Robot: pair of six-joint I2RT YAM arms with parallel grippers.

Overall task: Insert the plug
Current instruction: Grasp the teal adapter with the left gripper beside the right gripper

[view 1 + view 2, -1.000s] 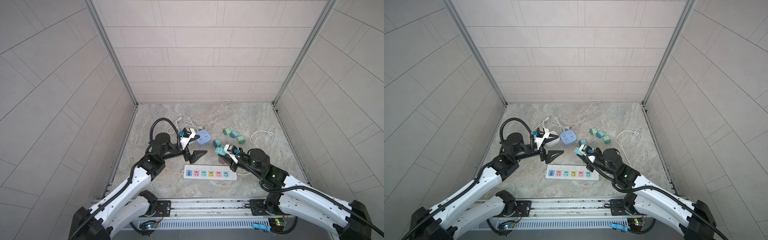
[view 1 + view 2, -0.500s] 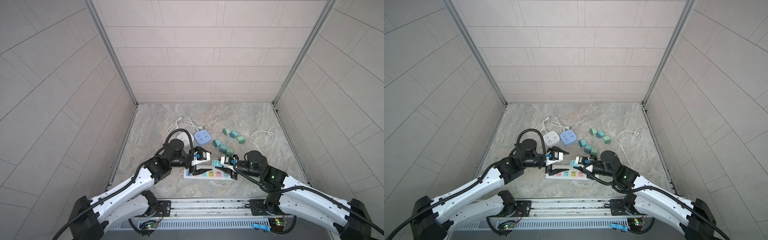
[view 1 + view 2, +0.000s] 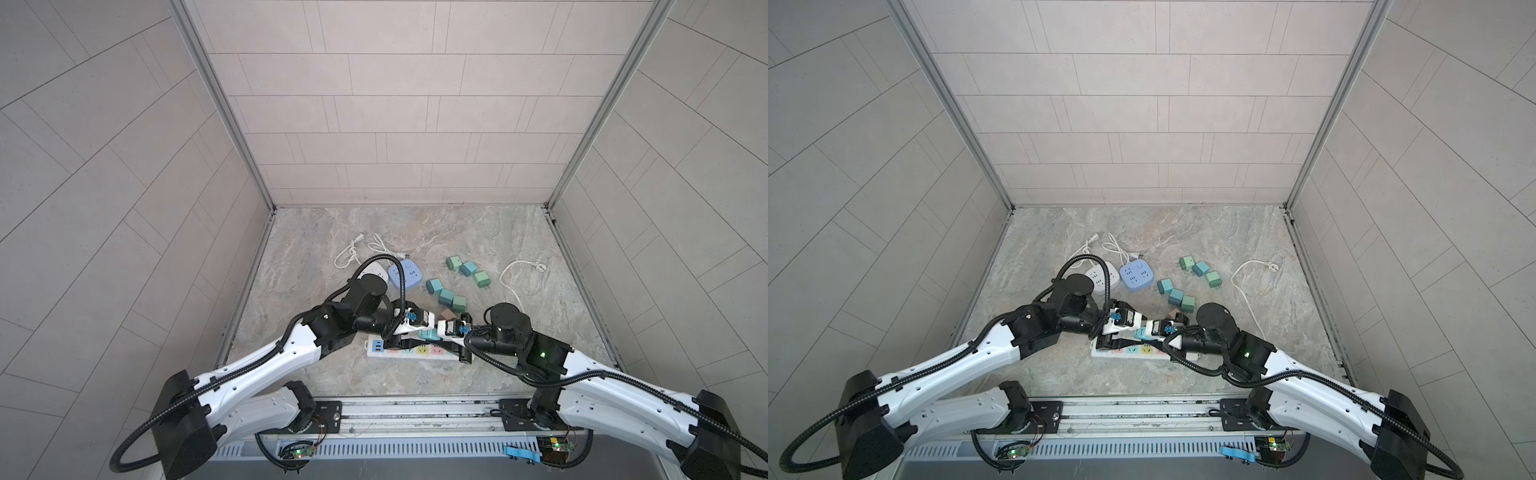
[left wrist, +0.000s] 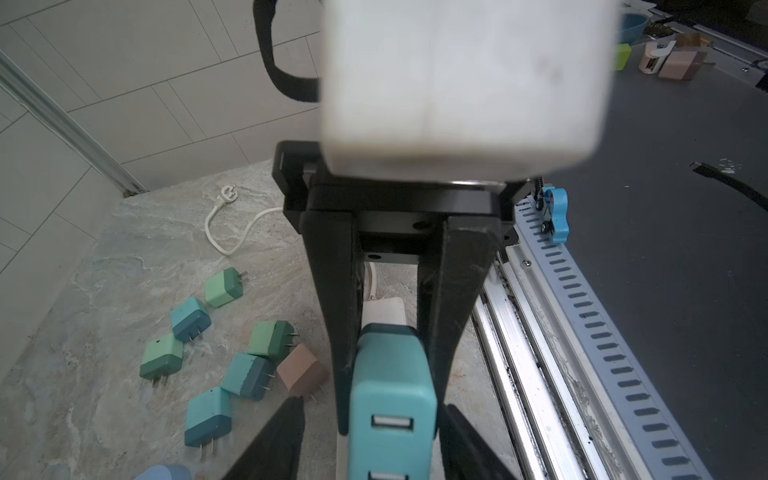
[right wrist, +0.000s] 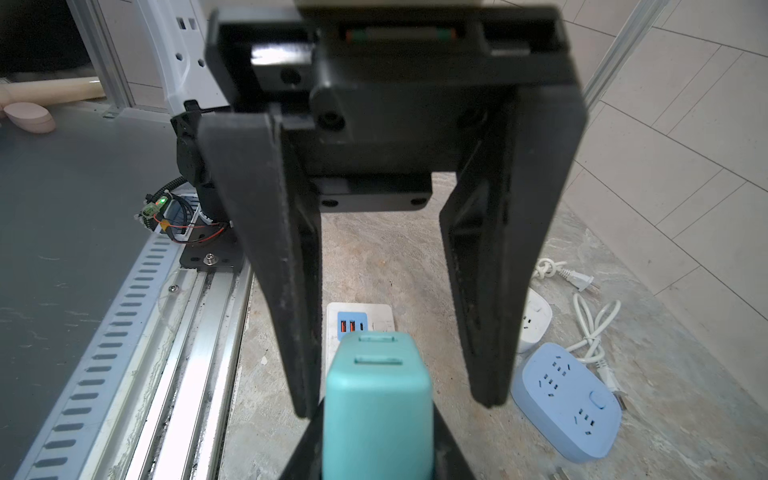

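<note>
Left gripper (image 3: 430, 338) advanced around plug (image 4: 392, 399); marble tabletop (image 3: 415, 232), tiled walls (image 3: 395, 104).

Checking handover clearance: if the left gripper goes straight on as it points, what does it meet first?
The teal charger, held in the right gripper facing it. The left gripper is open with its fingers either side of the charger's near end, so contact looks close, though exact depth is unclear.

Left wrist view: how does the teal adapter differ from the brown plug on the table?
The teal adapter is clamped by the right gripper; the brown plug lies loose on the table. The teal adapter faces the camera with USB ports; the brown plug shows metal prongs. Both are small blocky chargers.
</note>
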